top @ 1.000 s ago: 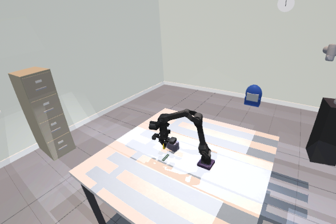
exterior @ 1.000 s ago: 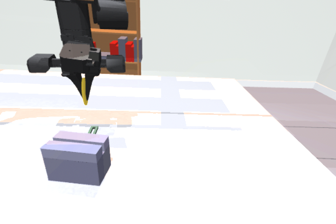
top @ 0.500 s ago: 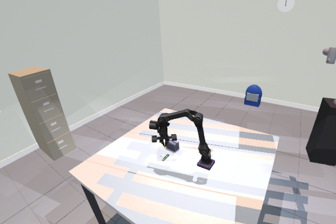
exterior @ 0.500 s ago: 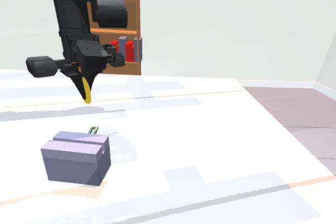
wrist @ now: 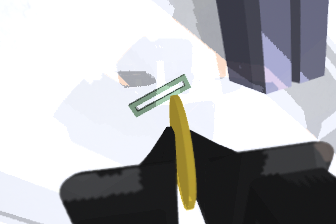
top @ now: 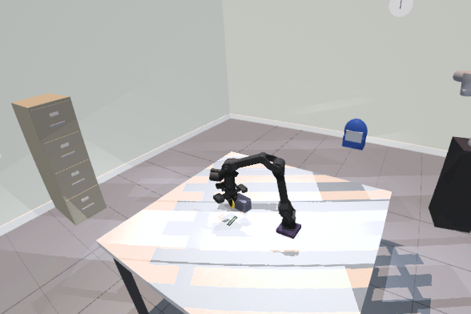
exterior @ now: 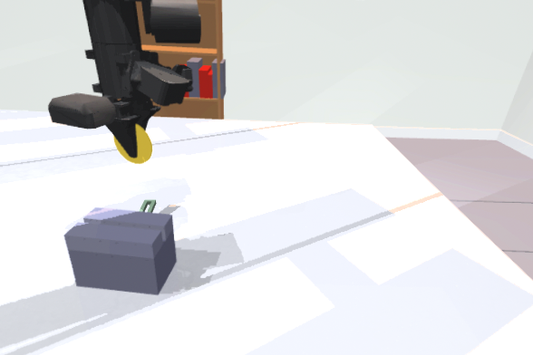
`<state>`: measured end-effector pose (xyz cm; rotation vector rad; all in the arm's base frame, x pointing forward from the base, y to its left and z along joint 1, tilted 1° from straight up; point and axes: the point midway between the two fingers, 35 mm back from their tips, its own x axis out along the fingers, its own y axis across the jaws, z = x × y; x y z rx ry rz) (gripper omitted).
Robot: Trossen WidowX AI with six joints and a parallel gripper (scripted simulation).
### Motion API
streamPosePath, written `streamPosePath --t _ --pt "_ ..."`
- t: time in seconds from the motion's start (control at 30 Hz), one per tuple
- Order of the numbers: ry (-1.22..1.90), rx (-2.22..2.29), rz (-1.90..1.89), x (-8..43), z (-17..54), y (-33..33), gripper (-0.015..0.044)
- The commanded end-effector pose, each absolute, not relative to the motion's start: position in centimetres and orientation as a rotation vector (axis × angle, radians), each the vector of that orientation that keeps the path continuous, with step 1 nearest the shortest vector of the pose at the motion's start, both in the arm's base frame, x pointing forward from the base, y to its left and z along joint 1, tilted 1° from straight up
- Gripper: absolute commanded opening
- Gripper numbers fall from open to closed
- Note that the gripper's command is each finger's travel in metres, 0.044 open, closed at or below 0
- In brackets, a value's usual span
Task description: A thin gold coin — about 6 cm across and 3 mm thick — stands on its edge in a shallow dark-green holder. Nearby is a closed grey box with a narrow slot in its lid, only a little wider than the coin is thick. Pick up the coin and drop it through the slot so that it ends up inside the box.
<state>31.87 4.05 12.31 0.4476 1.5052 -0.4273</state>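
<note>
The table (exterior: 300, 204) carries all task items on its pale, striped top. The arm (top: 279, 180) stands on its base near the table's middle and arches over toward the grey box (exterior: 119, 254), which rests flat on the table with its lid closed; a narrow slot (exterior: 162, 231) runs along one side of the lid. The gripper (exterior: 134, 145) hangs in the air beside the box, pointing down, and is well clear of the lid. Its jaws are closed almost fully, clamping the gold coin (exterior: 139, 145) by its flat faces. The coin is held on edge, its lower rim protruding below the fingertips. The dark-green holder (wrist: 159, 95) lies on the table just beside the box, vacant, with its long opening showing in the wrist view.
</note>
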Motion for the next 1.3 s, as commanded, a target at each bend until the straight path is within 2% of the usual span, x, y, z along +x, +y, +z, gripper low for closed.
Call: streamPosePath --t 0.0,0.33,1.27 --pt "1.532 0.335 -0.318 31.6 12.2 4.0 0.0" --pt "1.541 0.267 -0.251 31.6 12.2 3.8 0.0" --pt "1.539 0.262 -0.255 32.3 12.2 -3.3 0.0"
